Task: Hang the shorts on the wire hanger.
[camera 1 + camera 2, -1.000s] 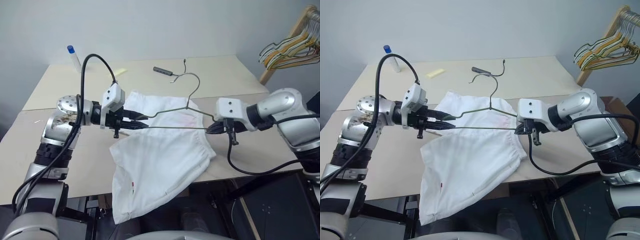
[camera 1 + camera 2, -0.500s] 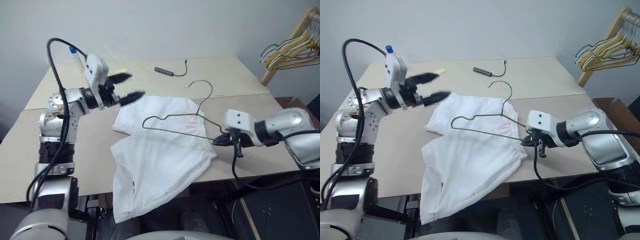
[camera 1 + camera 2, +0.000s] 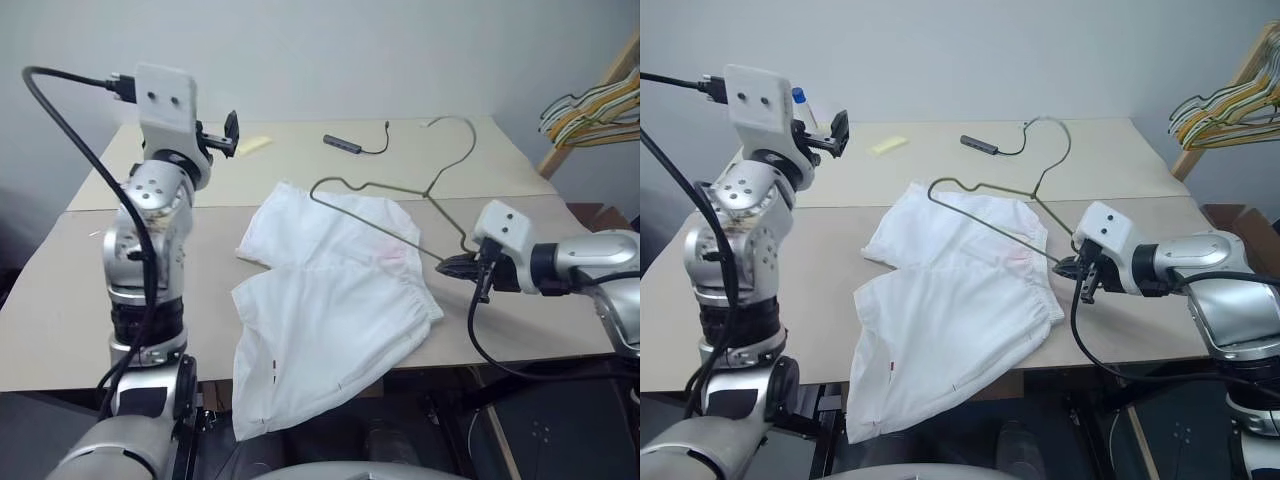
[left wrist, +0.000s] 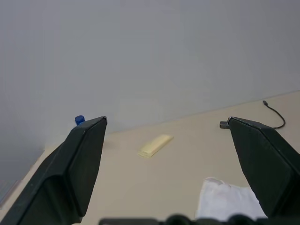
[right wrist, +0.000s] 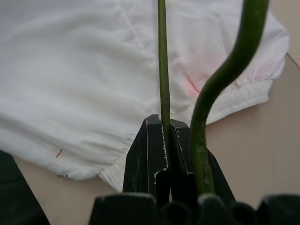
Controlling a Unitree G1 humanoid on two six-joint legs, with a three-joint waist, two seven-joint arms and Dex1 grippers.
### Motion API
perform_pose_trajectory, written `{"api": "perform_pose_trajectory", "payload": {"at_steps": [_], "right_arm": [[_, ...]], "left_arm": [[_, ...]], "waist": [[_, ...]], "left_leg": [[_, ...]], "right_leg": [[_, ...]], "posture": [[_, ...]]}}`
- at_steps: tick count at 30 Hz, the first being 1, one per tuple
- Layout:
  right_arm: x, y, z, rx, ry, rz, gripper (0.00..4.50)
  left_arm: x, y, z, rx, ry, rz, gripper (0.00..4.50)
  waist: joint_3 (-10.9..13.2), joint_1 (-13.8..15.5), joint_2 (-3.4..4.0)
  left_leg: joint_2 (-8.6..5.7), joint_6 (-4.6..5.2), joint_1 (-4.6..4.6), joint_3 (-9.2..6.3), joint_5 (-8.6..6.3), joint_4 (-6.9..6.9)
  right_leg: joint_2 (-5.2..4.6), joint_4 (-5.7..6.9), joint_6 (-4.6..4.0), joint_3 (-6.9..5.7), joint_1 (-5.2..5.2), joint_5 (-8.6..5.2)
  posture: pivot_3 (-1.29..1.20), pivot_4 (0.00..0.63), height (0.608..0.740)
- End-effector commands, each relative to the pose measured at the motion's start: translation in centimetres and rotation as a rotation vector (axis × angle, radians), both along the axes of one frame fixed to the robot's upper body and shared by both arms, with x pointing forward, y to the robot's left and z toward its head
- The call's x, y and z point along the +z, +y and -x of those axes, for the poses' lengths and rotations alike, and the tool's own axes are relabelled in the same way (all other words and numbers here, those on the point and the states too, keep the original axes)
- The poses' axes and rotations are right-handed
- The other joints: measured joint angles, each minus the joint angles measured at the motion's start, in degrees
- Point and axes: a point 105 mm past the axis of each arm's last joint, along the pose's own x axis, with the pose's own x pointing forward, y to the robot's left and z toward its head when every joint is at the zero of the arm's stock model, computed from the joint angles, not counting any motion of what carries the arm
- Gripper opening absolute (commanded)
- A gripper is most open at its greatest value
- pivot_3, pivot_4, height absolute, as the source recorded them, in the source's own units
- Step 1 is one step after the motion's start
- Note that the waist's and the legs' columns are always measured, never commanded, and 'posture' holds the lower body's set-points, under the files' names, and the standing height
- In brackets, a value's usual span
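The white shorts (image 3: pixel 330 300) lie spread on the table (image 3: pixel 60 300), one leg hanging over the front edge. My right gripper (image 3: pixel 452 265) is shut on a corner of the thin olive wire hanger (image 3: pixel 380 186), which slants up over the shorts with its hook toward the far side. In the right wrist view the fingers (image 5: pixel 152 140) pinch the wire (image 5: pixel 162 56) above the waistband. My left gripper (image 4: pixel 166 122) is raised high at the left, open with nothing in it, well clear of both; a corner of the shorts (image 4: pixel 227 201) shows below it.
A bunch of coloured hangers (image 3: pixel 590 100) hangs on a wooden rack at the far right. On the far side of the table lie a black cable with an adapter (image 3: pixel 345 146), a yellow piece (image 3: pixel 252 145) and a blue-capped bottle (image 3: pixel 800 100).
My left gripper let go of the hanger, opened and swung up to point forward. The hanger's free end rose and turned away, still held by my right gripper.
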Motion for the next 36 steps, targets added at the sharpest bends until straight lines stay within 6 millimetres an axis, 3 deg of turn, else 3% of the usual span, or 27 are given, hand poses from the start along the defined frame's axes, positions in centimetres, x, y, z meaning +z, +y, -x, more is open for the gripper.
{"api": "perform_pose_trajectory", "payload": {"at_steps": [1, 10, 17, 23, 28, 31, 36], "right_arm": [[2.4, -0.1, -0.2, -0.035, -0.088, -0.039, 0.0], [1.8, -1.7, 1.4, -0.084, -0.074, -0.033, 0.0], [0.9, -2.9, 2.0, -0.147, -0.046, -0.048, 0.0], [0.5, -4.9, 2.5, -0.192, 0.033, -0.079, 0.0], [0.1, -7.3, 3.9, -0.27, 0.21, -0.23, 0.0], [-1.5, -9.3, 5.0, -0.394, 0.386, -0.328, 0.0], [-4.2, -9.9, 6.2, -0.514, 0.606, -0.437, 0.0]], "left_arm": [[-0.2, -1.0, 1.5, -0.004, -0.032, -0.041, 4.49], [-2.9, -3.1, 3.3, -0.179, 0.025, -0.1, 4.49], [-0.1, -5.0, 2.4, -0.414, -0.054, 0.031, 4.49], [-0.5, -6.7, 3.5, -0.758, 0.011, -0.067, 4.49], [-1.1, -7.5, 5.4, -0.978, 0.046, -0.115, 4.49], [-1.7, -7.6, 6.3, -1.074, 0.046, -0.13, 4.49], [-2.6, -7.7, 7.3, -1.179, 0.09, -0.147, 4.49]], "waist": [[0.0, -0.01, 0.0], [0.0, -0.18, 0.0], [0.01, -0.51, -0.01], [0.0, -1.99, 0.01], [0.0, -2.18, 0.01], [0.0, -2.16, 0.01], [0.0, -2.45, 0.01]], "left_leg": [[0.0, 0.0, 0.0, 0.0, 0.0, 0.0], [0.0, 0.01, 0.09, 0.01, -0.01, -0.04], [0.0, 0.03, 0.4, -0.03, -0.02, -0.05], [0.0, 0.04, 0.56, -0.04, -0.05, -0.13], [0.01, 0.06, 0.56, -0.04, -0.05, -0.1], [0.02, 0.06, 0.62, -0.03, -0.06, -0.11], [0.02, 0.06, 0.63, -0.03, -0.06, -0.11]], "right_leg": [[0.0, 0.01, 0.0, 0.01, 0.0, 0.0], [0.0, -0.06, -0.02, 0.0, 0.09, 0.0], [0.0, -0.16, -0.04, -0.06, 0.48, 0.0], [0.01, -0.23, -0.05, -0.1, 0.63, -0.03], [0.0, -0.25, -0.05, -0.09, 0.66, -0.02], [0.0, -0.26, -0.05, -0.08, 0.72, -0.03], [0.01, -0.25, -0.06, -0.06, 0.71, -0.03]], "posture": [[-0.02, 0.0, 0.74], [-0.06, 0.0, 0.74], [-0.07, 0.0, 0.74], [-0.09, 0.0, 0.74], [-0.09, 0.0, 0.74], [-0.09, 0.0, 0.74], [-0.09, 0.0, 0.74]]}}
